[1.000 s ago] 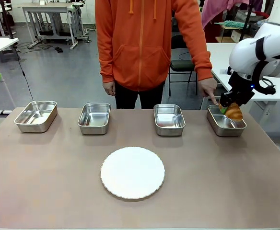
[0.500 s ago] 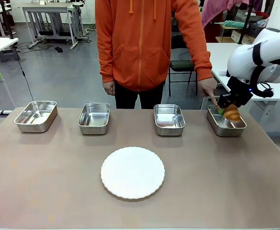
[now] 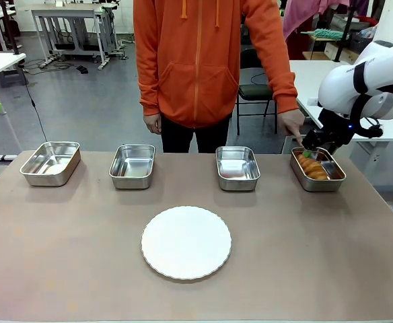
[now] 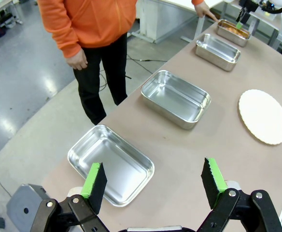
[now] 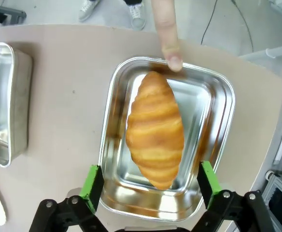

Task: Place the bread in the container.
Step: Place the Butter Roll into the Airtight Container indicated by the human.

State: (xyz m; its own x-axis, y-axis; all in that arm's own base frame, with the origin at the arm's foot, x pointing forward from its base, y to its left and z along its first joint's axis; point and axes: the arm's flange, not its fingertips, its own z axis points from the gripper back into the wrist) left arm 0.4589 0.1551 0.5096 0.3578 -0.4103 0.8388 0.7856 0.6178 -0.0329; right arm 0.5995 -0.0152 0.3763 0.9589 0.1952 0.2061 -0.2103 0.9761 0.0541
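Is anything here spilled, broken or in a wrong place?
Nothing stands out. The bread lies whole inside the container, the person's fingertip touches its rim, and the open right end effector hangs above it.

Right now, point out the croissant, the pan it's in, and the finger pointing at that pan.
croissant (image 5: 155, 129): right wrist view, middle of its ridged crust.
pan (image 5: 226, 116): right wrist view, bare side wall beside the croissant.
person's finger (image 5: 166, 29): right wrist view, mid-finger, above the tip at the rim.
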